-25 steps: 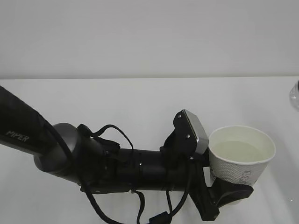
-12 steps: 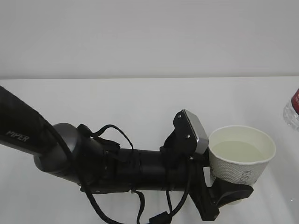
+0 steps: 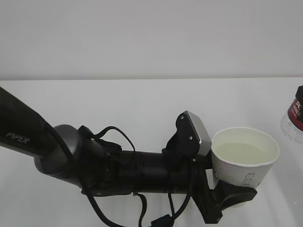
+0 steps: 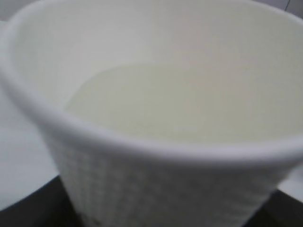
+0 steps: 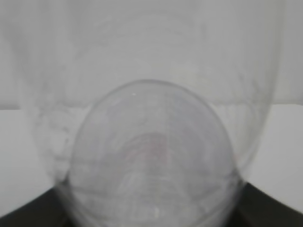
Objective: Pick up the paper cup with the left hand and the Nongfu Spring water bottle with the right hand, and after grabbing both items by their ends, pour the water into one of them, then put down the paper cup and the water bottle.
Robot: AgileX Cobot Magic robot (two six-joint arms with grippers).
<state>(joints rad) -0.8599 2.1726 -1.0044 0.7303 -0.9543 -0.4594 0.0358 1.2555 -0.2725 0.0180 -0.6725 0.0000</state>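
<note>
The white paper cup (image 3: 239,171) stands upright at the lower right, and pale yellowish water (image 3: 244,152) fills part of it. My left gripper (image 3: 236,191) on the black PIPER arm is shut on the cup's lower part. In the left wrist view the cup (image 4: 156,184) and its water (image 4: 180,104) fill the frame. The Nongfu Spring water bottle (image 3: 294,118) shows at the right edge as a red label over clear plastic. In the right wrist view the clear bottle (image 5: 151,156) sits between the dark jaws of my right gripper (image 5: 151,218), which is shut on it.
A white table (image 3: 142,109) runs back to a plain white wall (image 3: 142,38). The thick black left arm (image 3: 118,172) with loose cables lies across the lower left and middle of the exterior view.
The bottle has come further into the exterior view at the right edge and moved down, so its red label now shows. The cup and the left arm have stayed still.
</note>
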